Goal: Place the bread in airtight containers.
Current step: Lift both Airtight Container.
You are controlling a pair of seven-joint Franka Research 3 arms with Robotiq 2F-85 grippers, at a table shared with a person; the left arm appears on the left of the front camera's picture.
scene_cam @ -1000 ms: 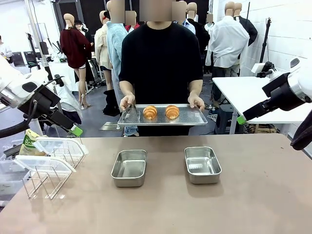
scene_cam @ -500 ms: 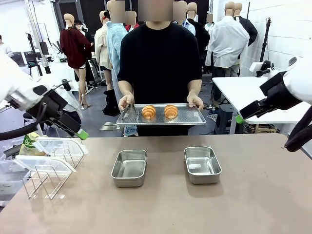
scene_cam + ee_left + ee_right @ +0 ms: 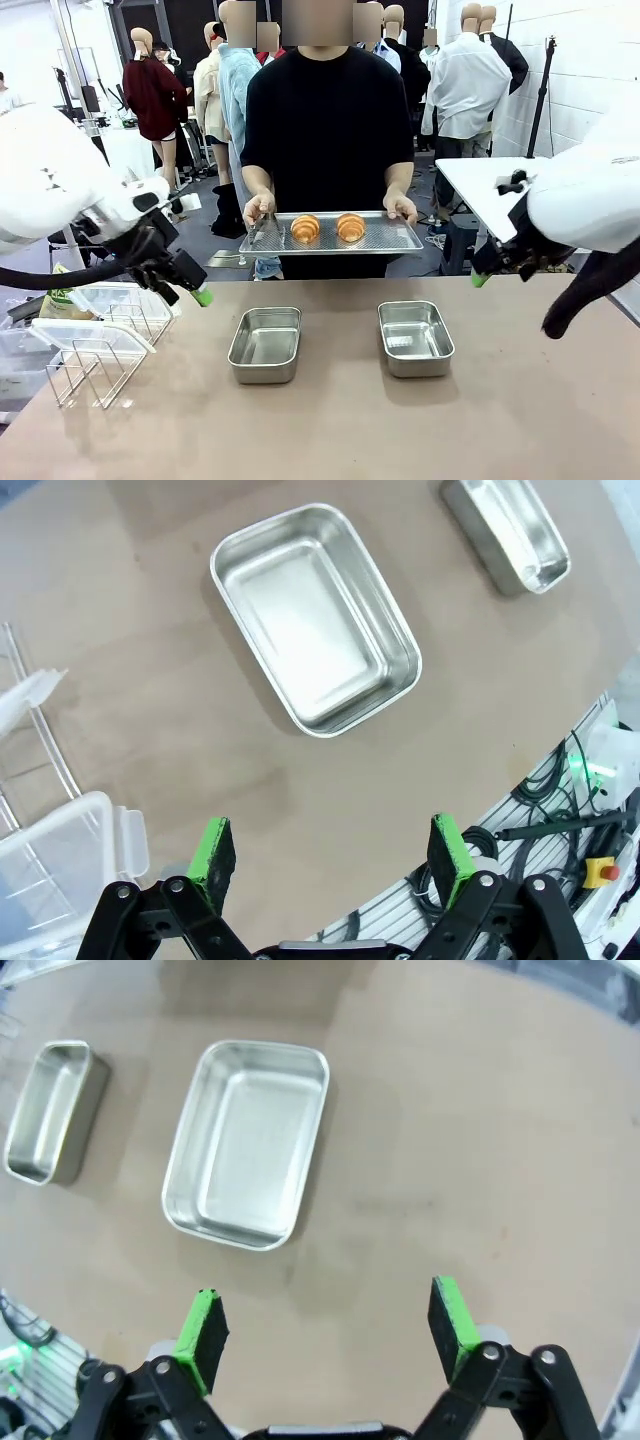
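The brown table [image 3: 340, 430] bears two open rectangular stainless-steel pans [image 3: 265, 345] [image 3: 415, 338]; beyond it a person's flat steel tray [image 3: 400, 240] carries two glossy golden-brown rolls [image 3: 306, 229] [image 3: 351, 227]; the black, green-padded left gripper [image 3: 330, 848] and right gripper [image 3: 326, 1317] both gape, holding nothing

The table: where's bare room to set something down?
Bare: the near strip of the table in front of the left pan and right pan, the gap between them, and the right end. Crowded: the left end, with the wire rack and lids.
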